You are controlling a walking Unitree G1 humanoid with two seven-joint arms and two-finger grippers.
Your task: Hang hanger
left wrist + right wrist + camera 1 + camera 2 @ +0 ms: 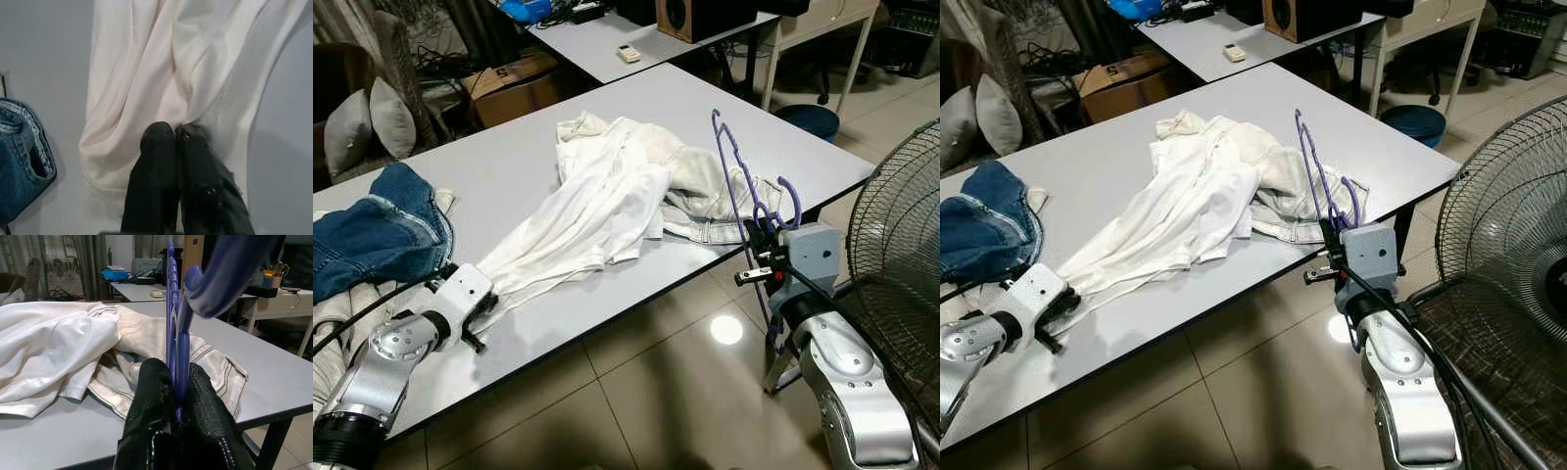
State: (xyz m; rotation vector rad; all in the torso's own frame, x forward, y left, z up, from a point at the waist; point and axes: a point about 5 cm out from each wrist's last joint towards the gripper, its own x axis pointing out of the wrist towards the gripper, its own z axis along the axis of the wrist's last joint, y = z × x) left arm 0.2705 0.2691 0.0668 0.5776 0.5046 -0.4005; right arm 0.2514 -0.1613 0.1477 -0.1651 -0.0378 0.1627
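Note:
A purple plastic hanger [736, 192] stands almost upright at the table's front right edge, its hook [789, 202] curling over the wrist. My right gripper [760, 247] is shut on its bar, and the black fingers [152, 396] press the purple bar [176, 347] from both sides. A white shirt [607, 201] lies crumpled across the middle of the grey table [489, 166], partly over a cream denim garment [710, 186]. My left gripper [481, 305] sits at the shirt's near left end. Its fingertips [159, 134] are shut on the edge of the white cloth [161, 63].
Blue jeans [372, 235] lie at the table's left end. A large black floor fan [901, 245] stands close to my right arm. Behind are a second table [607, 39] with a remote [628, 53] and a speaker, a cardboard box [514, 83], cushions [372, 122] and a blue stool [808, 119].

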